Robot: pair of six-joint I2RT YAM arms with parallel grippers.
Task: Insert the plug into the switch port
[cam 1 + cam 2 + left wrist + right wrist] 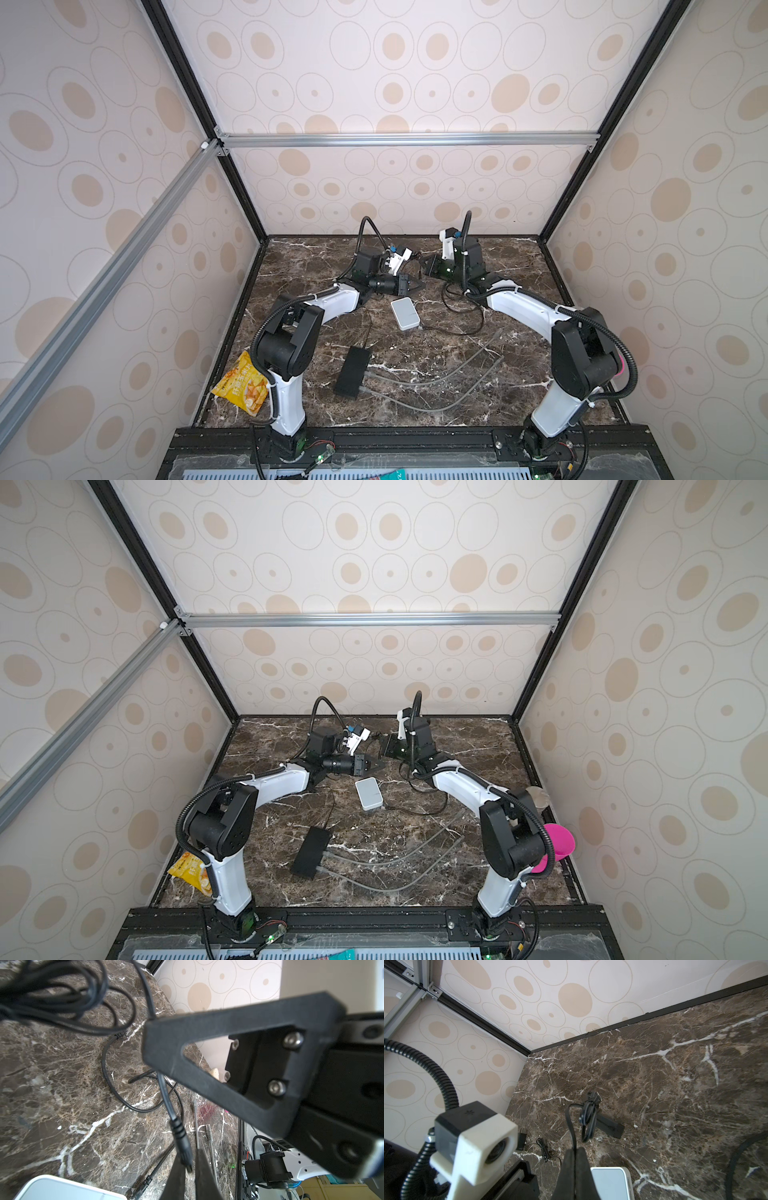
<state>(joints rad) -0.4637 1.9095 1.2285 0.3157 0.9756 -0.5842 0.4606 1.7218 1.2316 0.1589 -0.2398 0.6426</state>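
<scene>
The white switch (404,313) (368,793) lies flat near the middle of the marble table; its ports do not show. Just beyond its far end, my left gripper (420,285) (375,765) (190,1159) is shut on the black barrel plug (182,1144), whose tip pokes out between the fingers. The plug's thin black cable (166,1095) runs up past my right gripper (422,265) (574,1152), which is shut on that cable (571,1124). In the wrist views a corner of the switch (62,1188) (610,1182) shows beside each gripper.
A black box (352,372) with two grey cables (436,382) lies nearer the front. Slack black cable loops (461,316) right of the switch. A power adapter (610,1126) with bundled cord sits at the back. A yellow snack bag (241,384) lies front left and a pink cup (557,845) right.
</scene>
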